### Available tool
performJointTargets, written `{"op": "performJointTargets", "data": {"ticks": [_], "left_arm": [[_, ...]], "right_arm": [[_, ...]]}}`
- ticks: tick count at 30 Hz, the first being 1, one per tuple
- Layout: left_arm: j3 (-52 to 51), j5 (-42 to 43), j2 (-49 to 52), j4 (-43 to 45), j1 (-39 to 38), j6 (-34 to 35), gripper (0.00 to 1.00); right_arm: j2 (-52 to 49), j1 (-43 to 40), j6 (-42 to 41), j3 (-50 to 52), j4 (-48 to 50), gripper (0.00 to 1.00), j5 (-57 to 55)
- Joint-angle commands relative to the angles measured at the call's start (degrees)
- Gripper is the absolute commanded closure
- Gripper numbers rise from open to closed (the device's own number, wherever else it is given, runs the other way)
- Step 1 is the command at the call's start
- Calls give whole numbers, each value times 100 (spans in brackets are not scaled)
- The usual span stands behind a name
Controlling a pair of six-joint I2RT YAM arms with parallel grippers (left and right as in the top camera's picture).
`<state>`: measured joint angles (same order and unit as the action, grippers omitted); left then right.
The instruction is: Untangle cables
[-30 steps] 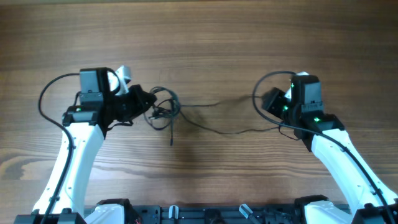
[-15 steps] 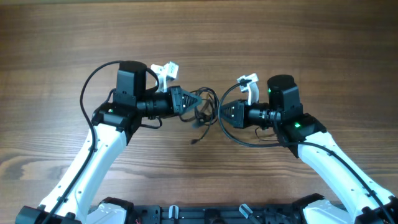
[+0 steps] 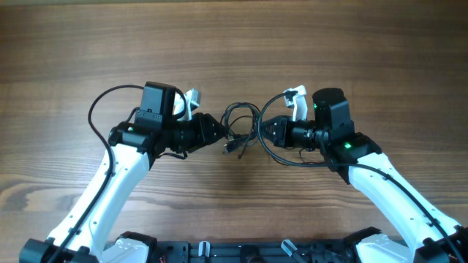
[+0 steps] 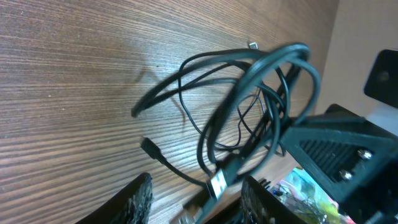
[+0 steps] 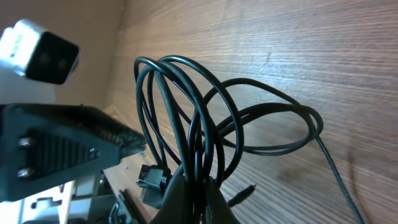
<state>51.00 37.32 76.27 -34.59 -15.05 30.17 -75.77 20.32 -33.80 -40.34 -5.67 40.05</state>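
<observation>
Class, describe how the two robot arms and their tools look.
The left arm and right arm have white links and black joints. The left tool and right tool are black wedges. A thick black cable arcs off the left arm; green lights glow on the right.

Soft, even light covers the counter (image 3: 234, 44), leaving only faint shadows. In the left wrist view the nearest cables (image 4: 283, 53) blur while the grain is sharp.
</observation>
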Motion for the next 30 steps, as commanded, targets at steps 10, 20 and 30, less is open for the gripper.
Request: {"op": "performJointTargets", "data": {"ticks": [10,20,30], "left_arm": [[33,164,363,754,-24,-142,96],[33,186,363,664,-24,-142,96],[33,573,361,-214,184,-752,96]], "right_arm": [[-44,0,-33,-31,101,96,1259],[-44,0,229,-31,693,96,1980],[-44,-2,-815,-31,-697,56,-1609]]}}
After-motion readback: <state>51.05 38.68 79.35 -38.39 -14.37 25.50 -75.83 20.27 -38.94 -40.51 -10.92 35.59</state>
